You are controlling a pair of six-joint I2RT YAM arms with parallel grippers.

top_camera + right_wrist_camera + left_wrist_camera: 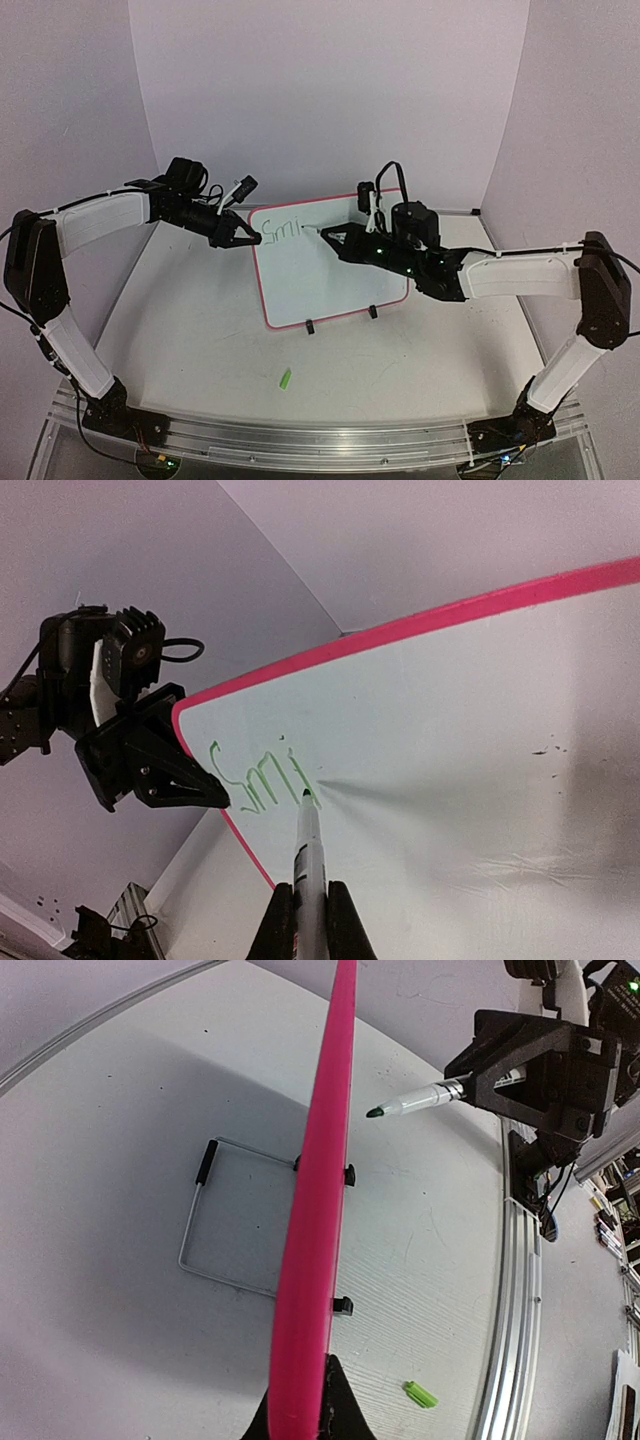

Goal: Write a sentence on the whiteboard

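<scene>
The whiteboard (335, 285) is clamped at its left rim by the left gripper (236, 236) for steadiness; a green marker (306, 842), clenched in the right gripper (308, 912), is held against the board beside the sentence (258, 780).

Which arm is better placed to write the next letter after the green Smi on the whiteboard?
Right. The right tool grips the marker, tip at the end of the lettering on the whiteboard. The left tool is clamped on the board's left edge, steadying it.
</scene>
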